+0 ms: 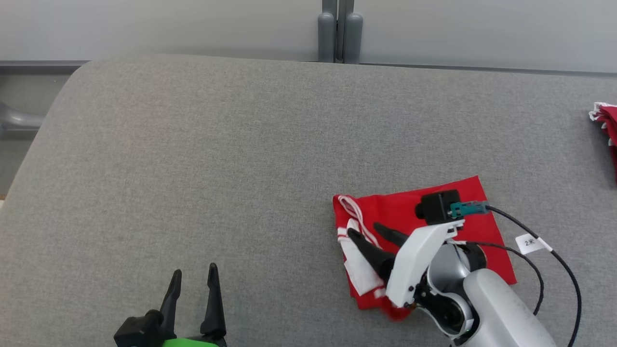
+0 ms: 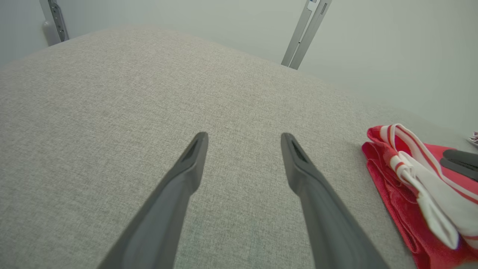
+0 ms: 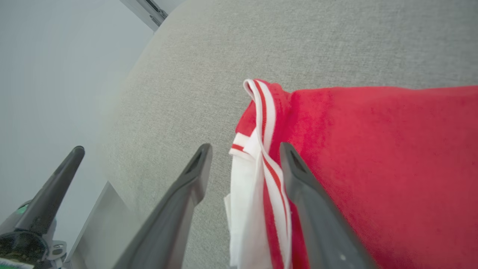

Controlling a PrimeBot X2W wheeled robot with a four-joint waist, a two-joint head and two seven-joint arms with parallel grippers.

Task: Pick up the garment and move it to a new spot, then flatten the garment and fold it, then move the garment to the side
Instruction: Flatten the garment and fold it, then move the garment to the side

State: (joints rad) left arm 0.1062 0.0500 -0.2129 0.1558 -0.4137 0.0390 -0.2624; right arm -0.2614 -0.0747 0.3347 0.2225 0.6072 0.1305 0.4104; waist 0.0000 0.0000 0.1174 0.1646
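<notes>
A red garment (image 1: 400, 212) lies folded on the grey cloth-covered surface (image 1: 217, 159), in the lower right of the head view's middle. Its left edge carries white cloth and red-and-white striped trim (image 1: 354, 212), bunched a little. The rest of the fold lies flat.

The right tool (image 1: 365, 229) reaches in from the lower right of the head view and points toward the upper left, over the garment's left part. Its two dark fingers are spread and nothing is pinched between them. In the right wrist view the right tool (image 3: 244, 146) straddles the trim (image 3: 267, 123): one finger (image 3: 186, 190) is over bare surface just beside the white edge, the other over the red cloth (image 3: 373, 149). Whether the tips touch the garment cannot be told.

The left tool (image 1: 195, 269) sits at the lower left of the head view, well apart from the garment, fingers spread and holding nothing. In the left wrist view the left tool (image 2: 242, 136) is over bare surface, with the garment (image 2: 384, 179) at the right edge of the frame and a right-tool finger (image 2: 459, 160) above it.

A black cable with a white label (image 1: 529, 242) trails from the right wrist. Another red-and-white cloth (image 1: 607, 120) lies at the right edge of the head view.
</notes>
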